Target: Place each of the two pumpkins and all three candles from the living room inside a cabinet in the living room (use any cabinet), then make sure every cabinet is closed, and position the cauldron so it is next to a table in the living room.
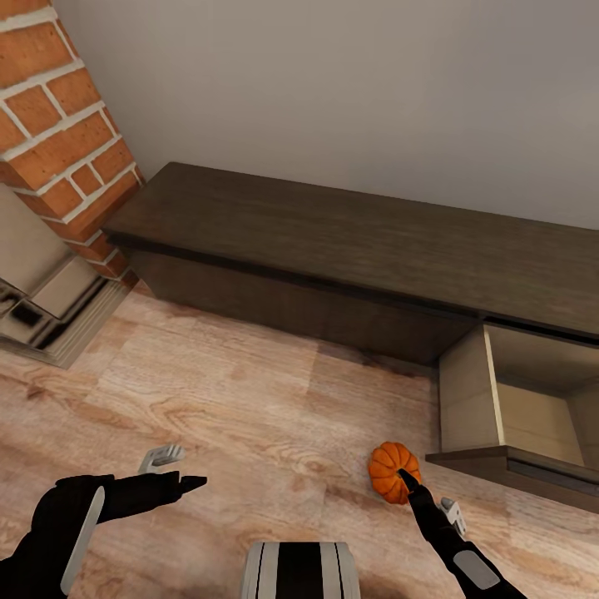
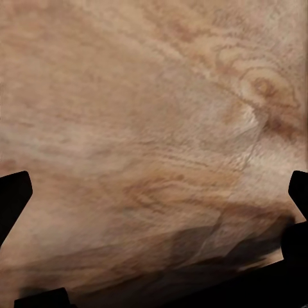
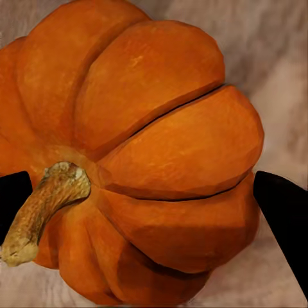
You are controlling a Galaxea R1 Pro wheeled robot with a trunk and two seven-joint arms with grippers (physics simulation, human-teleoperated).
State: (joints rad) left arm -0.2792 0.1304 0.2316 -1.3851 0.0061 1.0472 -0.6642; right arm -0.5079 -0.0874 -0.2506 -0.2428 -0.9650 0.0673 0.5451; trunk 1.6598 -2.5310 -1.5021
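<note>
Right wrist: ribbed orange pumpkin (image 3: pixel 147 154) (tan stem)

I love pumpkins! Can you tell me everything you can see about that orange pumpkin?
The pumpkin is small, round and bright orange, with deep ribs running to a short, bent, brownish stem. It looks smooth and slightly matte. The right gripper holds it between its two black fingers, one on each side. In the head view it is above the pale wooden floor, just before the open drawer of the dark brown cabinet.
</note>
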